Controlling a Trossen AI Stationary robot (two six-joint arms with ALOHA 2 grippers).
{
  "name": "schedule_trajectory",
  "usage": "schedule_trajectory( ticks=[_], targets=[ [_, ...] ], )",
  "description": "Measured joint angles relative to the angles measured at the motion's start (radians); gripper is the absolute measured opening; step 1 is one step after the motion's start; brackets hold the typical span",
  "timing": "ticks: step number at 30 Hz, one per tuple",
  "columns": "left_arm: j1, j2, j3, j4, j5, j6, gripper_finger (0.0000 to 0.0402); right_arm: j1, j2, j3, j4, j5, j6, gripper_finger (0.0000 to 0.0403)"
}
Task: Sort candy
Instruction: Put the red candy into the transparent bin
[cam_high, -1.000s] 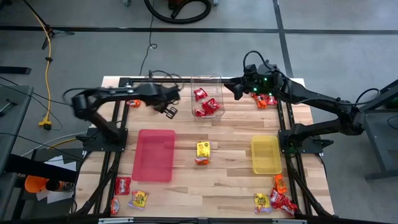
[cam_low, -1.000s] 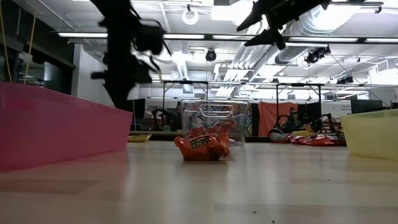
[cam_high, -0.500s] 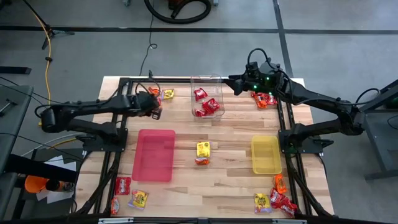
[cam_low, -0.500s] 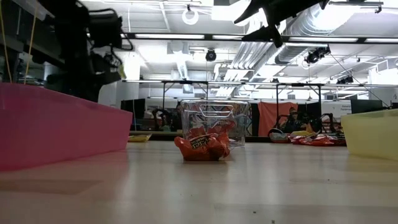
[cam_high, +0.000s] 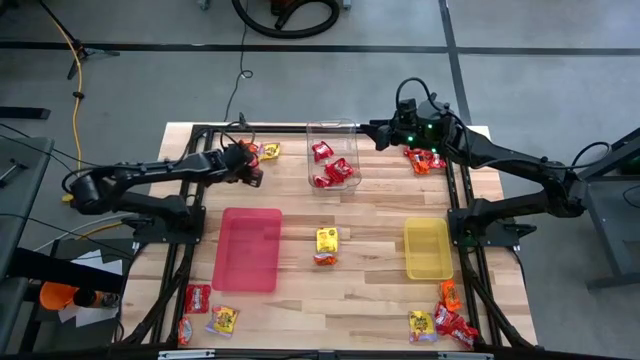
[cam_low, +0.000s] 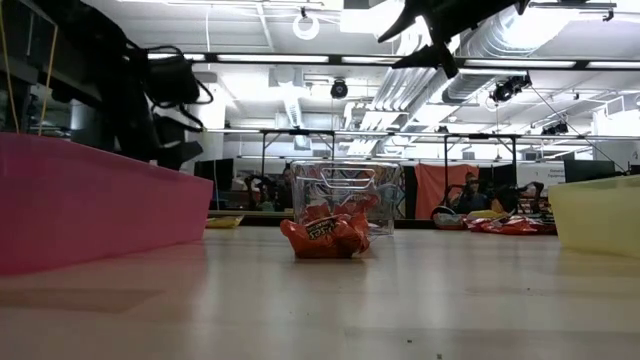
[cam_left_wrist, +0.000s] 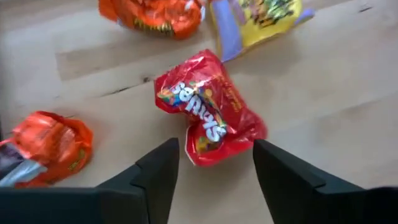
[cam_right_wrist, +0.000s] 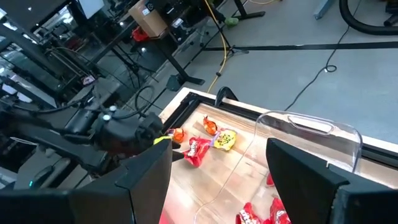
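Candy lies in small heaps on the wooden table. At the far left, a red packet (cam_left_wrist: 205, 112) lies flat with two orange packets (cam_left_wrist: 155, 14) (cam_left_wrist: 53, 146) and a yellow one (cam_left_wrist: 258, 18) around it. My left gripper (cam_left_wrist: 214, 167) hovers low over the red packet, open, its fingertips either side of the packet's near end and not touching it. My right gripper (cam_high: 376, 135) hangs open, high by the far right corner of the clear tub (cam_high: 333, 160), which holds red packets (cam_high: 332, 168).
A pink tray (cam_high: 248, 248) and a yellow tray (cam_high: 428, 248) lie mid-table, with a yellow and an orange packet (cam_high: 326, 244) between them. More candy lies at the near left corner (cam_high: 205, 312), the near right corner (cam_high: 445, 320) and the far right (cam_high: 425, 160).
My left gripper has swung from beside the clear tub toward the table's left edge and gone down over the candy heap at the far left, tipping more steeply downward. My right gripper has stayed high by the tub.
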Motion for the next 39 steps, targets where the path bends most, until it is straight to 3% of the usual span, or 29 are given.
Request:
schedule_trajectory(
  ticks=[9,14,17,21,27,31,36,39],
  targets=[
    [0.029,0.201,0.005,0.025,0.047,-0.059,0.0202,0.000,0.000,0.000,-0.067,-0.018,-0.027,0.0256],
    [0.023,0.236,0.006,0.029,0.042,-0.111,0.0189,0.000,0.000,0.000,-0.071,-0.017,-0.033,0.0256],
    [0.015,0.233,0.003,0.047,0.043,-0.123,0.0138,0.000,0.000,0.000,-0.072,-0.018,-0.047,0.0256],
    [0.003,0.222,0.003,0.068,0.052,-0.128,0.0030,0.000,0.000,0.000,-0.071,-0.018,-0.053,0.0256],
    [-0.008,0.142,0.003,0.047,0.067,-0.129,0.0002,0.000,0.000,0.000,-0.071,-0.018,-0.053,0.0256],
    [-0.027,0.006,0.047,0.016,0.083,-0.088,0.0000,0.000,0.000,0.000,-0.071,-0.018,-0.053,0.0256],
    [-0.082,-0.164,0.146,0.024,0.088,-0.026,0.0000,0.000,0.000,0.000,-0.071,-0.018,-0.062,0.0256],
    [-0.131,-0.200,0.214,0.047,0.054,-0.002,0.0000,0.000,0.000,0.000,-0.065,-0.018,-0.072,0.0256]
  ],
)
